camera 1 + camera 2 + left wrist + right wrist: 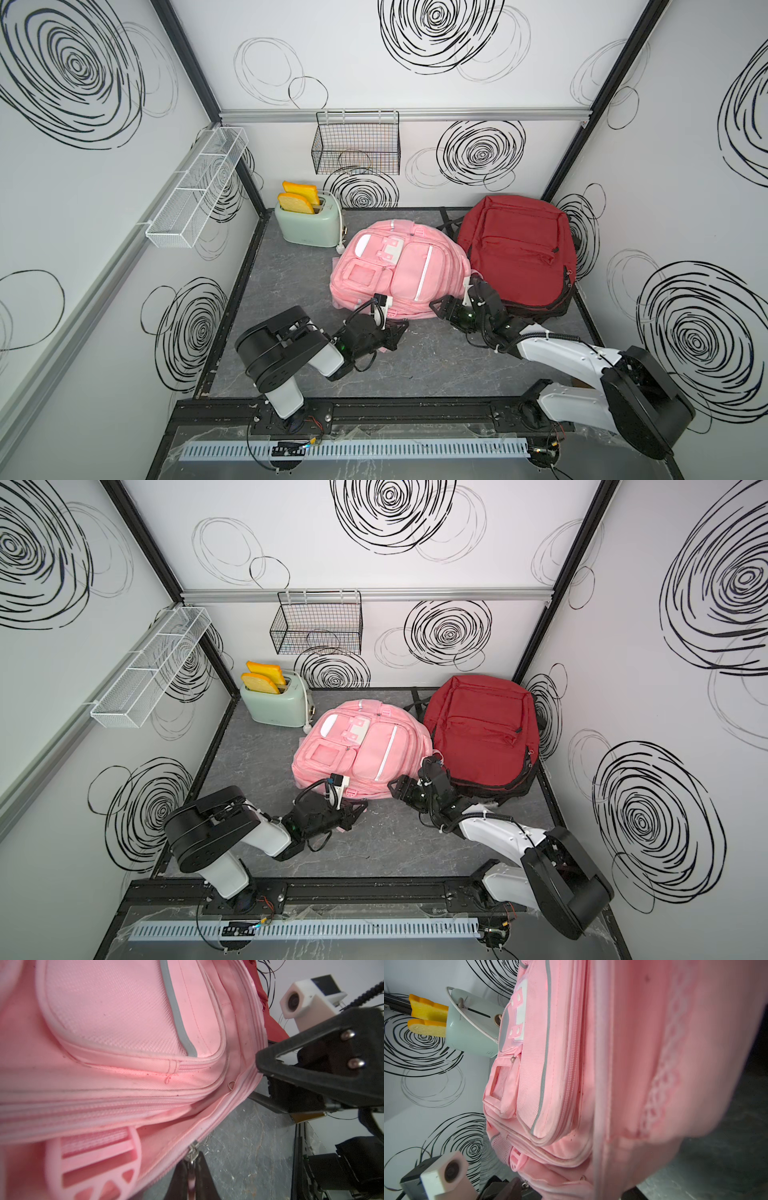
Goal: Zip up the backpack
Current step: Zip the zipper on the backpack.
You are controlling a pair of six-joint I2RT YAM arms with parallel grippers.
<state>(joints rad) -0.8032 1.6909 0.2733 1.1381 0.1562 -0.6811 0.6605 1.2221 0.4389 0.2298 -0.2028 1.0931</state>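
Nearest the camera, at 6 o'clock in both top views, a white slotted strip (353,451) runs in front of a black rail (415,411). Behind them, the grey surface (415,370) carries the pink backpack (395,266) about its middle, lying flat with the pockets up. The red backpack (519,249) lies at its 3 o'clock and touches it. At 11 o'clock of the surface stands a mint toaster (309,226) with two bread slices (297,199) in it. The left pincer (192,1164) is at the 6 o'clock edge of the pink bag, clenched on the metal zipper pull (192,1150). The right pincer (435,307) is at about 4 o'clock of the bag. It is released: its fingers (301,1059) stand apart, with one tip against the bag's side.
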